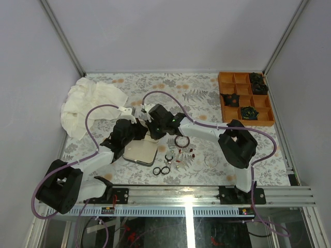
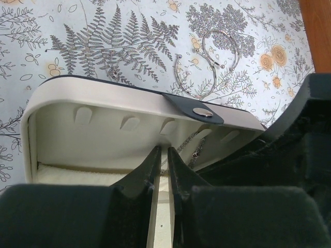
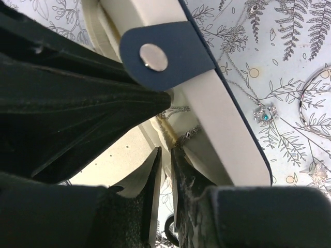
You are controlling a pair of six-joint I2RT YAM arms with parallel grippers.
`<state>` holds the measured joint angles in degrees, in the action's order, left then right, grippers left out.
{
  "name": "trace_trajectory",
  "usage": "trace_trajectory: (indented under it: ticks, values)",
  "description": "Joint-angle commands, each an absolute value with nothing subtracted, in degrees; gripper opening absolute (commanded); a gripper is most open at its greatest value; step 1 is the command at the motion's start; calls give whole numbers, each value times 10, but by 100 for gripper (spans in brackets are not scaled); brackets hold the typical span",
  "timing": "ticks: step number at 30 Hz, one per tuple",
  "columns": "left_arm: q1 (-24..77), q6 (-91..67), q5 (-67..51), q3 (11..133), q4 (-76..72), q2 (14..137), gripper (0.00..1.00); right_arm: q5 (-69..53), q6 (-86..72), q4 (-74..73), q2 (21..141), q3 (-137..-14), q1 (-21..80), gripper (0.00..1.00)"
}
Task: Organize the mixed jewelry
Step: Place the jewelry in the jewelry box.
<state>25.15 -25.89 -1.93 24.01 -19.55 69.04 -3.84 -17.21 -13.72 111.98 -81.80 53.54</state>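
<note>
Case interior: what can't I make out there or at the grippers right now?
- Top view: the left arm and right arm cover the case lid; the smallest loose pieces beside it are too small to identify.
- Left wrist: the body of the left gripper hides most of the case's inside.
- Right wrist: its own fingers hide whether the right gripper pinches the chain.

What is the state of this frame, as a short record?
case: navy case, open, cream lining showing
left gripper: at the case, fingers nearly together
right gripper: at the case, fingers nearly together, thin chain by tips, grip unclear
loose pieces: bangle, two black rings, silver hoops, teal pendant
tray: orange divided tray, far right corner
</note>
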Motion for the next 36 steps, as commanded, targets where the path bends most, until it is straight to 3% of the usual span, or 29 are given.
trace_trajectory:
  ticks: [1, 5, 9, 36]
  values:
    - [256, -258, -6, 234, -208, 684, 8, -76, -161, -113, 1075, -805, 546, 19]
    - [256, -260, -7, 232, -207, 683, 8, -85, -159, -100, 1065, -795, 545, 19]
    - [256, -263, -8, 230, -207, 679, 8, -80, -160, -100, 1057, -794, 546, 28]
    - [293, -278, -10, 235, -190, 664, 8, 16, -181, -143, 947, -776, 532, 37]
